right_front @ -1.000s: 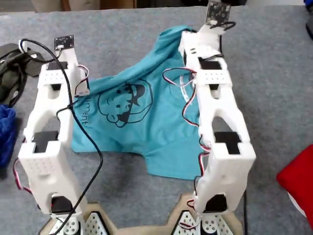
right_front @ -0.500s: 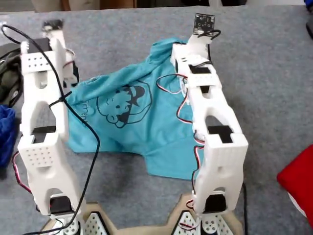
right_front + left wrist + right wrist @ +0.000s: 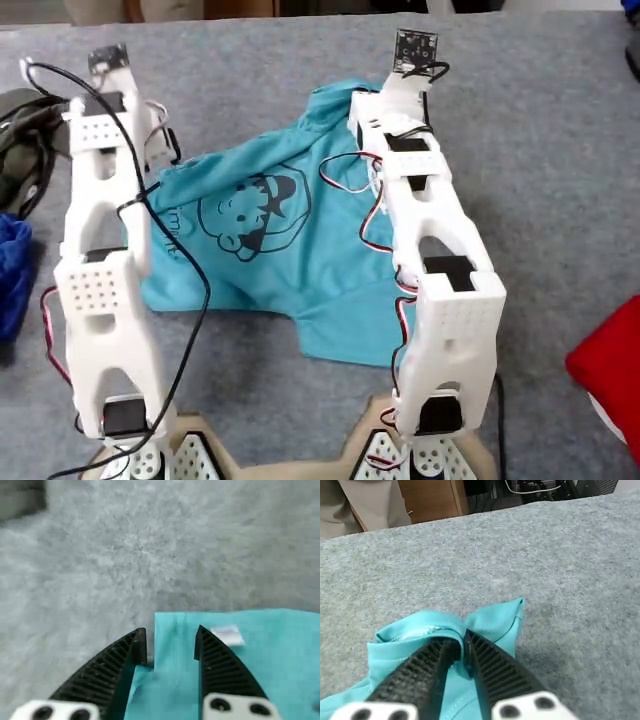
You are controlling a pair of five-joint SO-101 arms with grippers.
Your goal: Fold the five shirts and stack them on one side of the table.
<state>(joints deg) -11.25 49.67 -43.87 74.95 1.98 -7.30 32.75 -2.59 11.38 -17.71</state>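
The teal shirt lies in the middle of the grey counter, between the 2 arms. It is spread out but lumpy, and it is not folded yet.

The right claw is squeezed tight on a bunched-up bit of the shirt at its far edge. The cloth puffs up in little folds around the black fingers. I think it holds that bit so it can lift or pull that side.

The left claw is wide apart and holds nothing. It hangs over another corner of the shirt, with the shirt's edge right in the gap between its fingers. I think it is there so it can pinch this corner next. With 2 corners held, the shirt could be pulled flat and then folded over.

There is a small white tag sewn on the shirt just beside one finger of the left claw. It is too blurry to read. In the high view the shirt has a dark cartoon face on the front. Some dark letters run next to it, but the left arm hides part of them.

More clothes wait at the sides. A blue one and a dark one lie near the left arm. A red one lies at the edge near the right arm.
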